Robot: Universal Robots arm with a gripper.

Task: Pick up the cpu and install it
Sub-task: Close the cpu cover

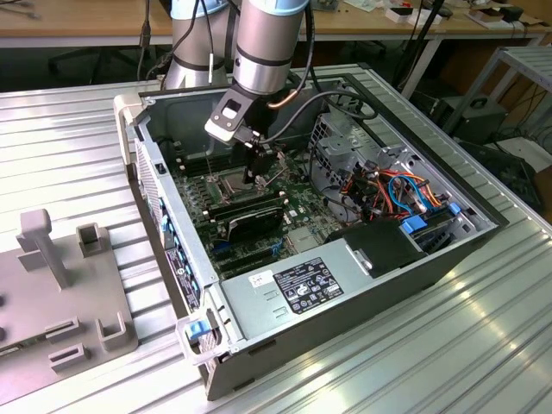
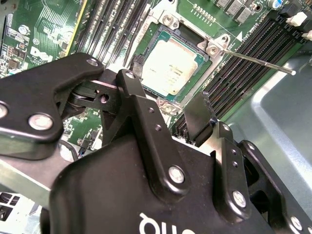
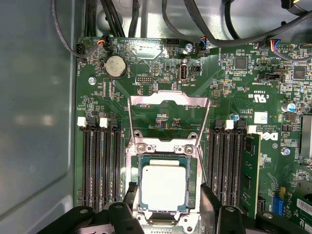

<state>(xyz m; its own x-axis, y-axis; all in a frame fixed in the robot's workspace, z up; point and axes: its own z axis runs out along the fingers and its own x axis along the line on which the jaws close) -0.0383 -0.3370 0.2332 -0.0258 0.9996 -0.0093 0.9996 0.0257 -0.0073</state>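
motherboard socket (image 3: 163,157) holds the cpu (image 3: 163,184), just below the spread end effector (image 3: 167,191).

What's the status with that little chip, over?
Open gripper just above the cpu. Chip flat in the socket. The frame hinged open, nothing in the way.

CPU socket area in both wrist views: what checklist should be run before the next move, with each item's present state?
1. Thin square grey-topped cpu lies inside the metal-framed square socket: ok.
2. Cpu seated flat and turned the right way: cannot tell.
3. Black gripper open and holding nothing: ok.
4. Gripper fingers clear of the cpu's edges: cannot tell; they flank it closely.
5. Hinged metal load frame closed over the cpu: not ok, it is swung open.
6. Thin metal lever rod latched down: not ok, it sticks out free.
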